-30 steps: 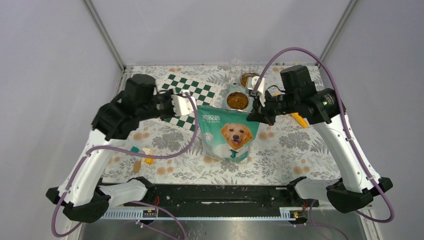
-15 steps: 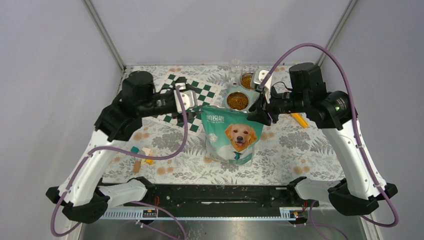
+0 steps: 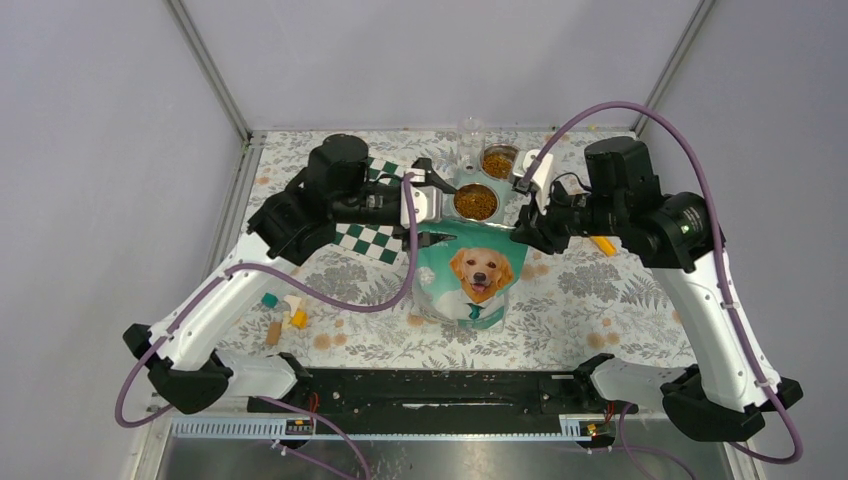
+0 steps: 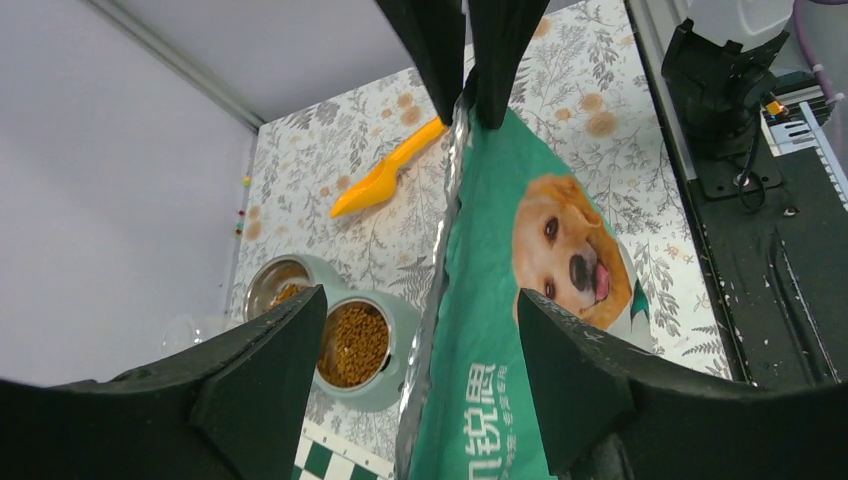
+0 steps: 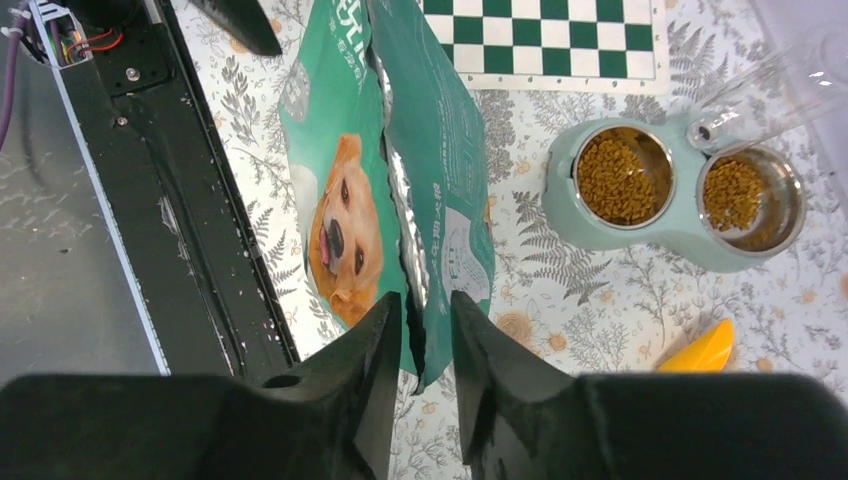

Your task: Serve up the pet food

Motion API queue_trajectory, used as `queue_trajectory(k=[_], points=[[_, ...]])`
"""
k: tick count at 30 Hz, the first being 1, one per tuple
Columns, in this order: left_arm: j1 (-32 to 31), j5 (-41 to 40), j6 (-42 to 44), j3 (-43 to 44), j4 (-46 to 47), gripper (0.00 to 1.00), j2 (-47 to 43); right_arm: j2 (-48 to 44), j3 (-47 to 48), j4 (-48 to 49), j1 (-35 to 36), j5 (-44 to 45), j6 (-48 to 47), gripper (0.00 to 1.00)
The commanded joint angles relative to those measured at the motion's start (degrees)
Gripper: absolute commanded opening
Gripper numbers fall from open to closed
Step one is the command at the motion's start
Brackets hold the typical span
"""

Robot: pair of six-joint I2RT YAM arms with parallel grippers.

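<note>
Wide open, my left gripper hangs, seen from above, at the left top corner of the upright teal-green bag with the golden dog picture, while my right gripper sits at its right top corner. Just behind the bag, the small brown-orange kibble pellets lie in both steel cups of the pale green double feeder. An orange plastic scoop lies to the right and a green-and-white checkered mat to the left. From my left wrist, my black fingers stand far apart with the bag's silver-lined top edge running between them; neither touches it and they hold nothing. The kibble pellets sit in the double feeder behind the bag. From my right wrist, my jaws stand only a little apart with the bag's corner in the gap, and I cannot tell whether either pad touches it.
</note>
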Motion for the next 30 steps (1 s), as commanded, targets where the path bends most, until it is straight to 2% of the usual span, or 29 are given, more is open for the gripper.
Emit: queue_trajectory(k=[1,5,7,16,22,23,26,27,30], points=[[-1.85,2.48,-0.45,3.55,4.19,0.7,2.51,1.79,-0.63,-1.35,0.31,0.57,-1.07,0.27],[-3.56,0.79,-0.32,4.84,4.18,0.67,4.95,2.73,-0.24,-1.34,0.3,0.38,-1.07,0.06],[-4.49,0.09,-0.16,5.2,4.2,0.66,6.1,2.81,-0.04,-1.19,0.32,0.09,-0.92,0.0],[-9.05,-6.5,1.43,4.32,7.21,0.61,8.66,-0.12,-2.99,5.98,0.26,-3.7,3.13,0.0],[-9.15,-6.11,2.68,6.39,3.74,0.43,11.32,-0.92,-4.58,11.32,0.3,-4.97,5.78,0.0],[-9.17,-6.06,3.3,6.76,2.22,0.36,11.75,-0.85,-4.52,11.93,0.29,-5.21,6.05,0.0],[-9.15,-7.67,4.63,8.19,-1.67,0.03,12.6,-0.9,-4.45,12.96,0.3,-5.07,6.44,0.0],[-9.12,-8.73,4.68,8.15,-1.97,0.0,12.45,-1.1,-4.64,13.19,0.3,-4.51,6.56,0.0],[-9.06,-11.33,6.15,7.87,-3.81,0.0,11.7,-2.24,-5.37,13.96,0.3,-2.22,6.6,0.0]])
